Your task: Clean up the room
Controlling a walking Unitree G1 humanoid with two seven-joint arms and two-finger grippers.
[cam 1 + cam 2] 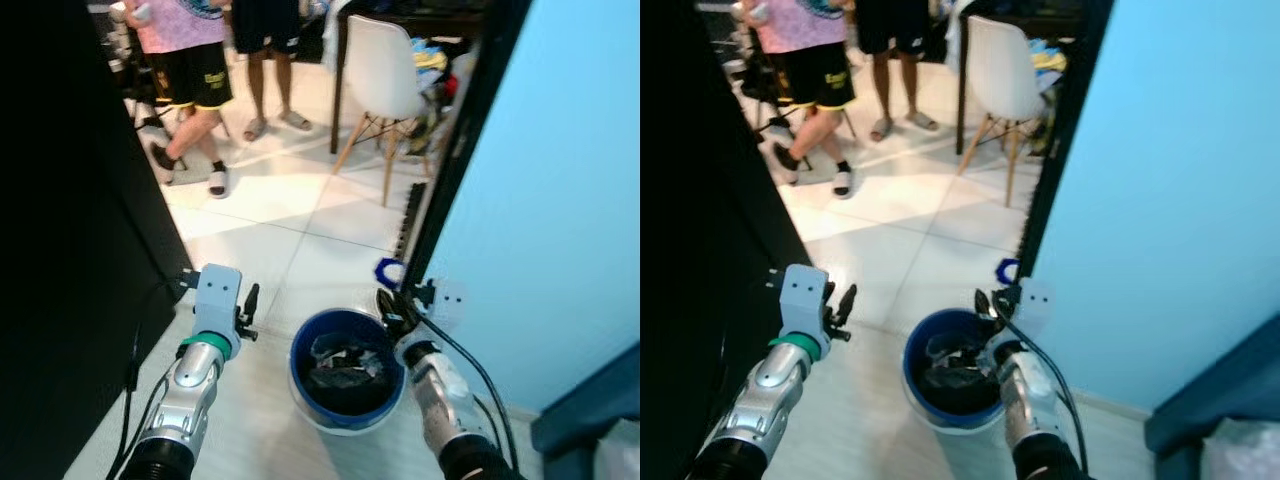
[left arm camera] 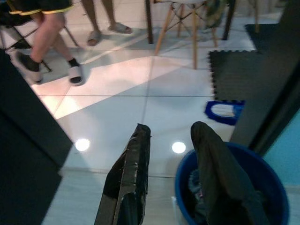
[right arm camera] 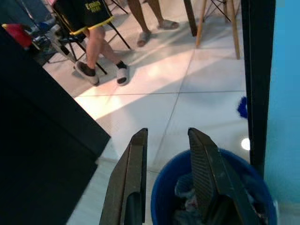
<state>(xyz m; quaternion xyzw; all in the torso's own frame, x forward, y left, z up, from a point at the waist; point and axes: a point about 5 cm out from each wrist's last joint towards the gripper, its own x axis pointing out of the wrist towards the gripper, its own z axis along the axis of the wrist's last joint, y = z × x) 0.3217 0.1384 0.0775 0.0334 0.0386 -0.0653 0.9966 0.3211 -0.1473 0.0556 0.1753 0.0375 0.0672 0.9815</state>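
A round blue bin stands on the white tiled floor right in front of me, with dark crumpled trash inside. My left gripper hovers just left of the bin, open, with nothing between its fingers. At the bin's right rim my right gripper is open too, its fingers bare above the bin. A small blue thing lies on the floor just beyond the bin, by the door frame.
A black panel walls off my left; a black door frame and light blue wall close the right. Beyond stand a white chair, a black foam mat, and two persons.
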